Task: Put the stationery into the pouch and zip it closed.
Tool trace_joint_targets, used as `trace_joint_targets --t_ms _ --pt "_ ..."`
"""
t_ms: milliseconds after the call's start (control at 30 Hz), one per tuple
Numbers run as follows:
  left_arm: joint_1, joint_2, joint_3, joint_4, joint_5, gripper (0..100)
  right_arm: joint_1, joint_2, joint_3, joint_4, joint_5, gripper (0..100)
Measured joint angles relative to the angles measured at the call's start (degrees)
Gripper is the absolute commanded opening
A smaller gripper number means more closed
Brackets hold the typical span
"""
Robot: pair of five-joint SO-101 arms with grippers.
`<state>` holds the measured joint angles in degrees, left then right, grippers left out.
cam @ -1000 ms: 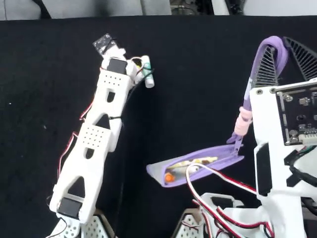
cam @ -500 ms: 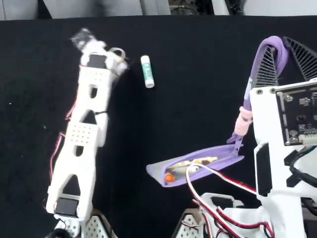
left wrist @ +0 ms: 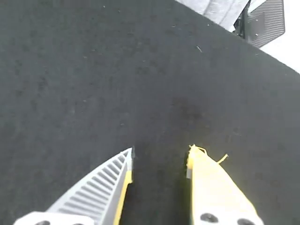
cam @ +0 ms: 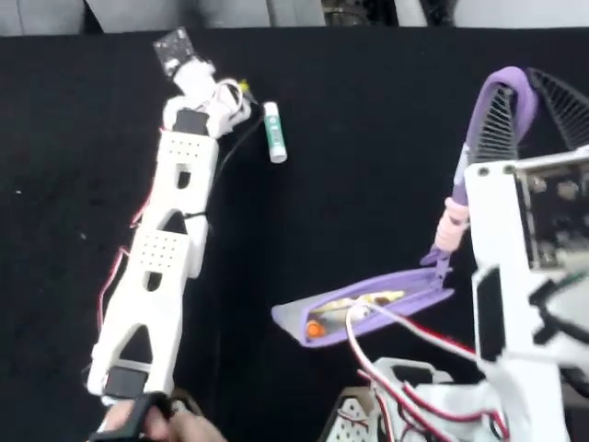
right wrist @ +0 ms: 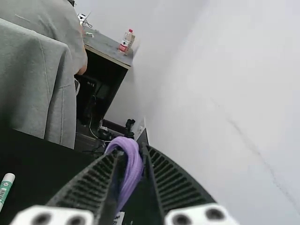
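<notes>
1. The purple pouch (cam: 409,290) lies on the black table (cam: 368,138). Its long mouth is open and not zipped.
2. Inside the pouch there is an orange thing (cam: 315,329) at the end away from the zip pull. Some pale things (cam: 368,301) lie next to it. I cannot tell what they are.
3. A purple strap (cam: 497,101) goes up from the zip end of the pouch. It runs past a pink bit (cam: 448,230) and on to the right gripper (right wrist: 132,152).
4. The right gripper is up above the zip end of the pouch. Its two fingers are pressed together on the strap and pinch it. The strap makes a loop that sticks out past the fingers.
5. A white stick (cam: 273,132) with a green label lies flat on the table. It is outside the pouch and well away from it, on the far side, toward the left arm.
6. The left gripper (left wrist: 160,150) is even farther from the pouch than the stick and is just beside the stick. Its two fingers are spread apart and nothing is between them. The black table is below the gap.
7. I cannot tell if the left gripper touches the stick.
</notes>
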<state>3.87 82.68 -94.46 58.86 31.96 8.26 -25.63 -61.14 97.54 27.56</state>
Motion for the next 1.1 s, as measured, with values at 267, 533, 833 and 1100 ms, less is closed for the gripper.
trace_joint_targets --t_ms 267,533,833,1100 --pt "-0.88 -1.67 0.0 14.42 -6.51 20 0.0 0.0 0.0 0.0 0.0 1.4" --pt "10.55 -15.74 -0.09 37.54 -12.31 17 0.0 0.0 0.0 0.0 0.0 1.4" --pt "20.31 -7.21 -0.09 27.87 -3.52 12 0.0 0.0 0.0 0.0 0.0 1.4" --pt "19.96 4.66 -1.85 7.91 -2.37 12 0.0 0.0 0.0 0.0 0.0 1.4"
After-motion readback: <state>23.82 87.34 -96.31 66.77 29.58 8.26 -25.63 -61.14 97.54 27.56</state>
